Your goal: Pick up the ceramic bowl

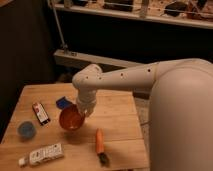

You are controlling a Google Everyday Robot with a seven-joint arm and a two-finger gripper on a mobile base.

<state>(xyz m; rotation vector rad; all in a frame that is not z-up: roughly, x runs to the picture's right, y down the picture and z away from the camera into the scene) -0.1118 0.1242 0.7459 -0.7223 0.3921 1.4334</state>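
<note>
The gripper sits at the bowl's two o'clock rim, and the white wrist covers its fingers, so their grip cannot be read. The bowl's far right rim is hidden behind that wrist. The arm runs off the right and bottom edges. A blue object at the bowl's eleven o'clock is half covered and unidentifiable. The labels on the flat packet and the white tube are too blurred to read.
</note>
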